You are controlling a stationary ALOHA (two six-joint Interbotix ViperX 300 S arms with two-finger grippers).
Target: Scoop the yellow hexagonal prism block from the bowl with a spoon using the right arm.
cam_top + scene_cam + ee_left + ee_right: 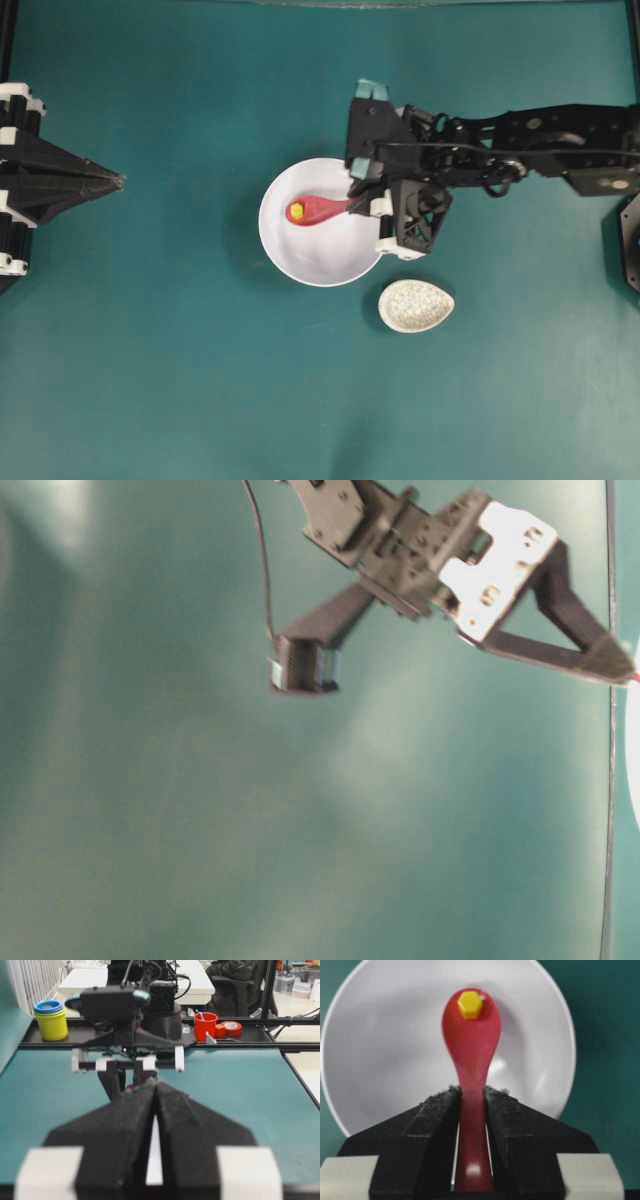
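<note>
The table (150,350) carries the bowl (330,265) at centre. The right gripper (472,1097), jaws clamped on the spoon (470,1040) handle, reaches from three o'clock. The left gripper (118,181), at nine o'clock, is closed, empty. The block (469,1004) sits in the spoon's scoop.

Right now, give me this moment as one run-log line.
right gripper: shut on spoon | yellow block: in scoop, over bowl | left gripper: shut, idle
</note>
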